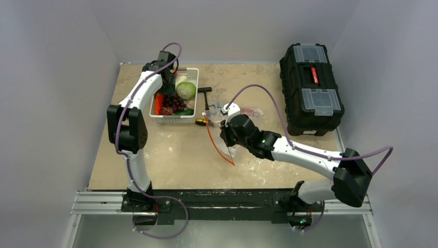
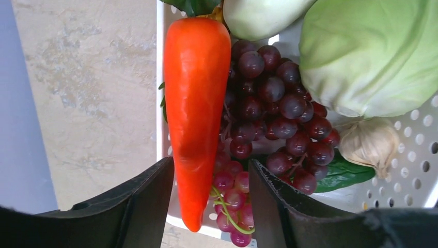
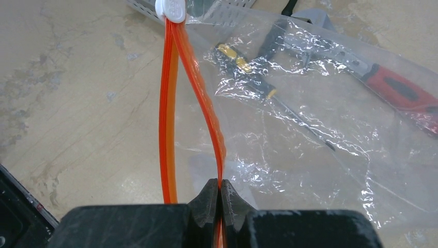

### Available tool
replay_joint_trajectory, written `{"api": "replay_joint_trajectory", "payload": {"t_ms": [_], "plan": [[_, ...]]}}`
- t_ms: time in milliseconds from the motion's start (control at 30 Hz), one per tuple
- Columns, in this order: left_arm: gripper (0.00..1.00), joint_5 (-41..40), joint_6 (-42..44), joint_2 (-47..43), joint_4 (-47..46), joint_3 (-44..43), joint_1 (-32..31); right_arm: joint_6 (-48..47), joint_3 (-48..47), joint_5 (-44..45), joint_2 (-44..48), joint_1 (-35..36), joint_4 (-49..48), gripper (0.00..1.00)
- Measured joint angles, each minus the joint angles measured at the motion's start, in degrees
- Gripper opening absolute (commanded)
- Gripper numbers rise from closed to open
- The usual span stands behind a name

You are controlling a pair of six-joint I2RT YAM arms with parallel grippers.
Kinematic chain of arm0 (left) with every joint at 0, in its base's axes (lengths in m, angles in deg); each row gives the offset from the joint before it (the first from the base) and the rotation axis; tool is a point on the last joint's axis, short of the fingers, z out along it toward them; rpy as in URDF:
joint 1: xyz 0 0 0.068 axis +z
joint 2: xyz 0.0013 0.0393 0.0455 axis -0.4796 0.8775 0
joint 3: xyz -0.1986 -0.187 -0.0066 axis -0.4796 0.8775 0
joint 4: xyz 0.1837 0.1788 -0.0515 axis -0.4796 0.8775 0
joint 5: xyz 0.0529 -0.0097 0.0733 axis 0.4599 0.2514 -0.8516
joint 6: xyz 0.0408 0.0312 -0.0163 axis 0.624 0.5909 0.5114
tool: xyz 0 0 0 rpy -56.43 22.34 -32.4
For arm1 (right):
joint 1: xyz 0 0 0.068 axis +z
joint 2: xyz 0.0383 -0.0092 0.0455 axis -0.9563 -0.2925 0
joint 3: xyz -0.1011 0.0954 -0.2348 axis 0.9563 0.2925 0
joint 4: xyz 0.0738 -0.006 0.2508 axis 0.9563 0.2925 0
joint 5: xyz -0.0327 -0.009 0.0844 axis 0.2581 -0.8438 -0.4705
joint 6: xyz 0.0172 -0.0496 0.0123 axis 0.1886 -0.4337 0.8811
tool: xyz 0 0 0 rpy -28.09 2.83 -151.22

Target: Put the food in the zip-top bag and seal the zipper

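Note:
The food lies in a white slotted basket [image 1: 175,118]: orange carrot [image 2: 196,103], dark purple grapes [image 2: 279,103], green cabbage [image 2: 372,51], white radish [image 2: 258,15]. My left gripper [image 2: 210,166] is open over the basket [image 1: 168,82], its fingers either side of the carrot's tip and the grapes' lower end. The clear zip-top bag [image 3: 320,129] is held up above the table right of the basket [image 1: 227,116], its mouth open. The two strips of the red-orange zipper [image 3: 168,129] stand apart and meet at a white slider [image 3: 170,9]. My right gripper [image 3: 220,188] is shut on the upper strip.
A garlic bulb [image 2: 369,142] and a green leaf [image 2: 346,175] also lie in the basket. A yellow-and-black screwdriver [image 3: 248,70] and a red-handled wrench [image 3: 403,93] show through the bag. A small hammer [image 1: 205,93] lies beside the basket. A black toolbox [image 1: 311,88] stands at the back right.

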Motion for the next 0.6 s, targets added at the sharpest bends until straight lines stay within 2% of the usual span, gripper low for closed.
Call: {"api": "replay_joint_trajectory", "payload": {"t_ms": [100, 467, 600], "plan": [[0.50, -2.54, 0.94, 0.42, 0.04, 0.07, -0.94, -0.20, 0.00, -0.52, -0.02, -0.04, -0.13, 0.00], [0.55, -5.03, 3.39, 3.15, -0.74, 0.20, -1.73, -0.83, 0.00, -0.98, 0.44, -0.15, 0.55, 0.00], [0.48, -6.08, 4.39, 4.55, -0.83, -0.17, -1.07, -0.81, 0.00, -1.01, 1.62, -0.15, 1.49, 0.00]]}}
